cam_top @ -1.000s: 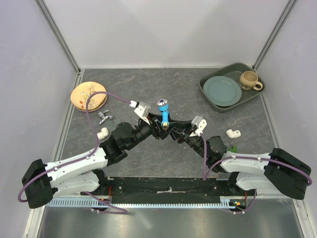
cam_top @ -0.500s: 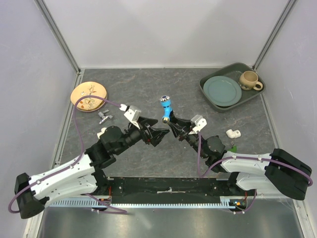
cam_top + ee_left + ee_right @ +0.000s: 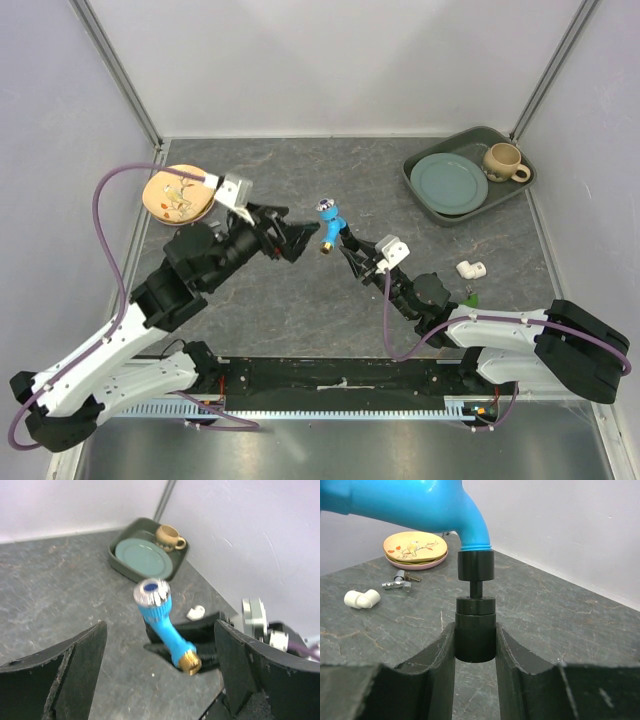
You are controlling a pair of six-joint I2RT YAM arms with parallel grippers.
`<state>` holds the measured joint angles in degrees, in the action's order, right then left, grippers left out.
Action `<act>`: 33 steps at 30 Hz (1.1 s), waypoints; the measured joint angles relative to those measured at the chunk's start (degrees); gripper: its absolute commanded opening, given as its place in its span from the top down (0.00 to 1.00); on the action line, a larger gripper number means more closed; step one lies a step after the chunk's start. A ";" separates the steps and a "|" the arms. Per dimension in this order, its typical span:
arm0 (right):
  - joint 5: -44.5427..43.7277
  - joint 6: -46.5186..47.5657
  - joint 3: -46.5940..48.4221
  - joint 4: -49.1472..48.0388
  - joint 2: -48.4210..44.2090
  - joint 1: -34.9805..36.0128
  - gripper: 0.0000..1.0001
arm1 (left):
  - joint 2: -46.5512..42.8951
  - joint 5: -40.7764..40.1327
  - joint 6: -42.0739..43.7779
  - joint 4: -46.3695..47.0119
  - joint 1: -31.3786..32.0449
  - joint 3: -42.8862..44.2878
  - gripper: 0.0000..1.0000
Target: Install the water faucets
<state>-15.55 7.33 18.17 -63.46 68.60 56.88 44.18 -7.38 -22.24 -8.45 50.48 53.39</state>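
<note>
The fingers [image 3: 437,665] of the right gripper [image 3: 475,647] are pressed on the black end piece [image 3: 475,630] of the blue faucet [image 3: 420,502], one on each side. They hold the faucet off the table [image 3: 300,170], near its middle. In the top view the faucet's round knob [image 3: 328,208] is at the far end and its brass tip [image 3: 325,248] at the near end, turned left towards the left gripper [image 3: 305,238]. That gripper's fingers [image 3: 75,665] are spread wide. The brass tip points at the gap between them, close by, and nothing touches them.

A small green piece [image 3: 468,297], mostly hidden, lies beside the right arm [image 3: 500,330]. Just beyond it is a white elbow [image 3: 470,268].

At the far left a plate with a bird [image 3: 178,193] sits on the table. The right wrist view shows a small metal part [image 3: 400,582] and a second white elbow [image 3: 362,598] nearer than that plate.

In the far right corner a dark tray [image 3: 415,185] holds a green plate [image 3: 448,183] and a tan mug [image 3: 503,160].
</note>
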 measured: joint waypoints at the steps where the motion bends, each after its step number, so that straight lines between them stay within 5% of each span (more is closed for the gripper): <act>1: 0.00 0.15 0.00 0.24 0.00 0.00 1.00 | 1.88 0.04 0.04 -0.59 -0.87 2.40 0.07; 13: 0.28 1.07 0.02 1.49 0.70 0.00 1.00 | 19.58 0.61 -0.48 -5.31 -5.27 13.70 0.08; 28: 0.66 0.92 1.25 1.44 2.62 0.00 1.00 | 20.85 6.23 -4.31 -5.92 -5.31 12.66 0.25; 33: 0.66 0.72 1.70 1.40 2.75 0.00 1.00 | 21.29 7.17 -4.83 -5.92 -5.31 11.50 0.38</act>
<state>-14.90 8.05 19.88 -62.06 71.35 56.88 65.47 -0.21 -27.07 -14.37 45.17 64.88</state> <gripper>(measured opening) 0.382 0.707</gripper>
